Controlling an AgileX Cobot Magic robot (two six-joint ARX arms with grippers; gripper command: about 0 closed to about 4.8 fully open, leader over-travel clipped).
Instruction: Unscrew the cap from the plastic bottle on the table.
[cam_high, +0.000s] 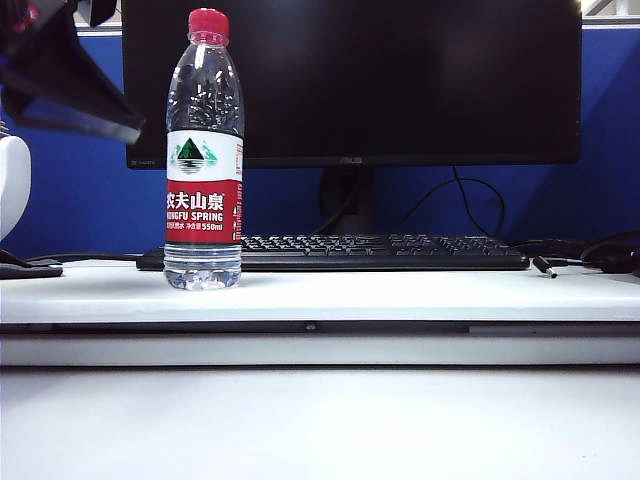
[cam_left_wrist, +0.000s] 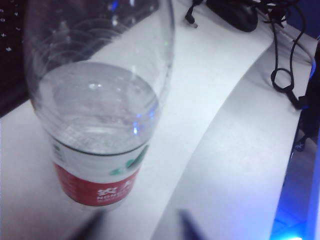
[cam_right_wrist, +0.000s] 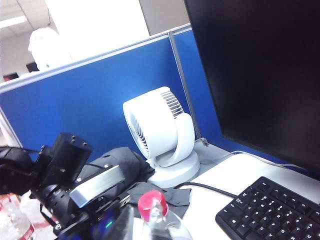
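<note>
The plastic bottle (cam_high: 203, 160) stands upright on the white table (cam_high: 400, 295) at the left, with its red cap (cam_high: 208, 22) on the neck. My left arm (cam_high: 70, 85) hangs dark and blurred above and left of it. In the left wrist view the bottle (cam_left_wrist: 95, 125) fills the left half of the frame. My left gripper (cam_left_wrist: 140, 230) is open, and its two blurred fingertips (cam_left_wrist: 90, 227) stand apart just short of the label with nothing between them. The right wrist view looks past the cap (cam_right_wrist: 151, 204). A dark blurred shape (cam_right_wrist: 125, 225) beside the neck may be a right finger.
A black keyboard (cam_high: 380, 250) and a large monitor (cam_high: 400, 80) stand behind the bottle. A white fan (cam_right_wrist: 160, 135) and a black cloth (cam_right_wrist: 125, 160) sit at the table's left end. Cables (cam_left_wrist: 280, 75) lie at the right, and a raised front ledge (cam_high: 320, 345) runs below.
</note>
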